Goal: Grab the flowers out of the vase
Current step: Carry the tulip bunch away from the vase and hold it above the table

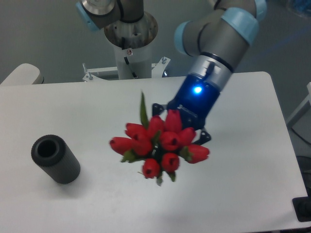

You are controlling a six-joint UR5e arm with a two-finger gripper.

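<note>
The flowers (pixel 160 143), a tight bunch of red tulip buds with green leaves and one long pointed leaf sticking up, hang in the air over the middle of the white table. My gripper (pixel 182 124) is shut on the bunch from behind, its fingers mostly hidden by the buds; a blue light glows on its wrist. The vase (pixel 55 158), a dark grey ribbed cylinder with a round hole, stands on the table at the left, well apart from the bunch, with nothing in its hole.
The arm's white base column (pixel 131 53) stands behind the table's far edge. The table's right edge (pixel 286 145) drops off to the floor. A pale rounded object (pixel 22 75) shows at the far left.
</note>
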